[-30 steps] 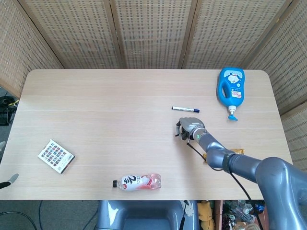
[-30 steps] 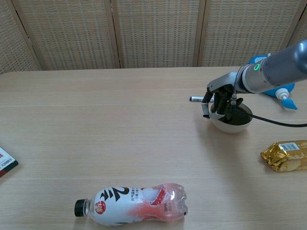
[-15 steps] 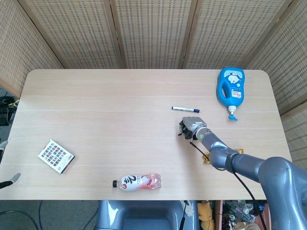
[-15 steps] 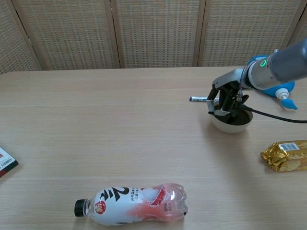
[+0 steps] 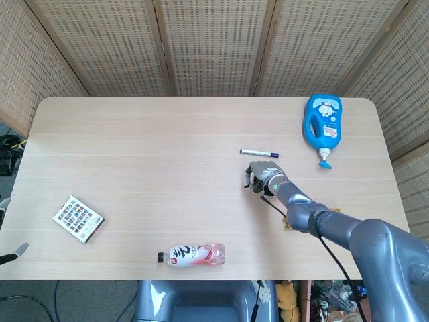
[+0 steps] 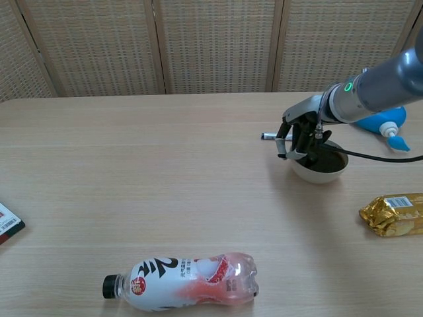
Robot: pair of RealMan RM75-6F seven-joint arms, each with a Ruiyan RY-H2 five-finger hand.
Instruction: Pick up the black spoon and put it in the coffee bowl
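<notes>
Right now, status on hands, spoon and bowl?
Right hand over coffee bowl rim, fingers pointing down. Spoon not discernible. Left hand at the left edge of view. Marker lies behind the bowl.

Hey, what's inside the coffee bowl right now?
The coffee bowl holds a dark brown fill. The right hand hangs over its near-left rim and covers that part, so whether the black spoon is inside cannot be seen.

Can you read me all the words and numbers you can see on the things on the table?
Clear plastic drink bottle lying on its side: big black brush-stroke characters, not legible.
Gold foil snack packet: white barcode label, too small.
Blue detergent bottle: cartoon picture, words blurred.
Small patterned card box: nothing readable.
</notes>
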